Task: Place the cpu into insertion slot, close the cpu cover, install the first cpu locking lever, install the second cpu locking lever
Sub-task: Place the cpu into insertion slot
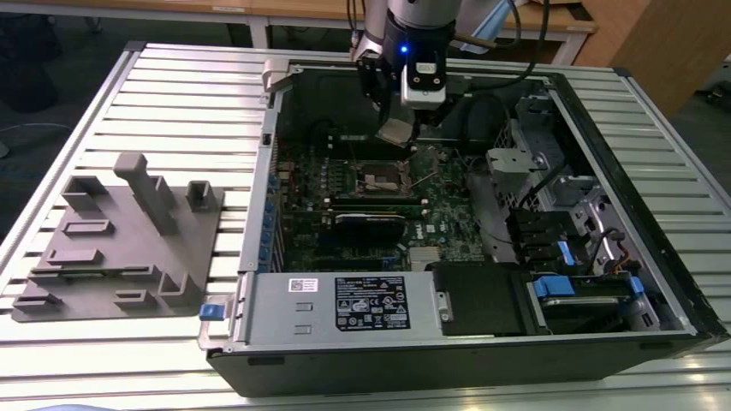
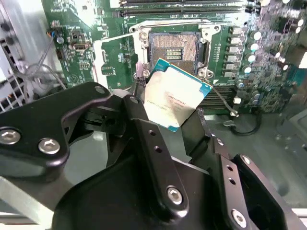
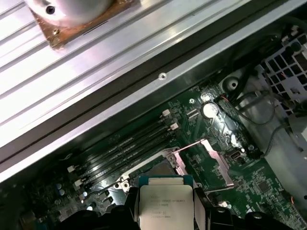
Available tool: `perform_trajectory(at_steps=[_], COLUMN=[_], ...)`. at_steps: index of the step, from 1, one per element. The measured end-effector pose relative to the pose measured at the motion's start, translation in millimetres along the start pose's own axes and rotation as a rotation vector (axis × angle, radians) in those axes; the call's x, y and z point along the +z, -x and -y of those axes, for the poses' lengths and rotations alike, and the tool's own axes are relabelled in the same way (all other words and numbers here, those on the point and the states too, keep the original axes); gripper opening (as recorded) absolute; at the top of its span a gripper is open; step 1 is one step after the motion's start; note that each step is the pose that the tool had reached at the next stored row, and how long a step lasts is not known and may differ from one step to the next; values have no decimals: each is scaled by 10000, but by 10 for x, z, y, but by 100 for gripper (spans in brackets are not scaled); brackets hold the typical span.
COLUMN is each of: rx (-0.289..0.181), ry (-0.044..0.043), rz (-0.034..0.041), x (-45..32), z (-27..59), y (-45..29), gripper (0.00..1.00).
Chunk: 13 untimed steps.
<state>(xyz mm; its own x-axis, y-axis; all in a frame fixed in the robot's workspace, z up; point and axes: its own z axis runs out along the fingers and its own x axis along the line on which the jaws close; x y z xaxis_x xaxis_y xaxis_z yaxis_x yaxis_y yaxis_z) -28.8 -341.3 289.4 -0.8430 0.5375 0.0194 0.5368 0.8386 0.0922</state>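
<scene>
Above the open computer case (image 1: pixel 457 360) on a slatted metal table (image 1: pixel 171 103) — the claw (image 1: pixel 400 122) grips the cpu (image 2: pixel 175 93).

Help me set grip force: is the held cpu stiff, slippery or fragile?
Likely stiff: the cpu is a flat metal-topped plate, held tilted without sagging. Probably slippery: its top looks smooth and shiny. Possibly fragile along its thin green edge.

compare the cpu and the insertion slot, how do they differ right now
The cpu has a pale metal top; the insertion slot is bronze-centred. The cpu hangs tilted in the gripper; the insertion slot lies flat in the board, empty. Both are square.
</scene>
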Motion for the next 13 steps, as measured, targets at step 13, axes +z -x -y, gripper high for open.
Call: perform_trajectory(at_steps=[13], rx=[1757], ry=[33], rz=[162], x=[9], z=[1], y=[0], gripper=[54])
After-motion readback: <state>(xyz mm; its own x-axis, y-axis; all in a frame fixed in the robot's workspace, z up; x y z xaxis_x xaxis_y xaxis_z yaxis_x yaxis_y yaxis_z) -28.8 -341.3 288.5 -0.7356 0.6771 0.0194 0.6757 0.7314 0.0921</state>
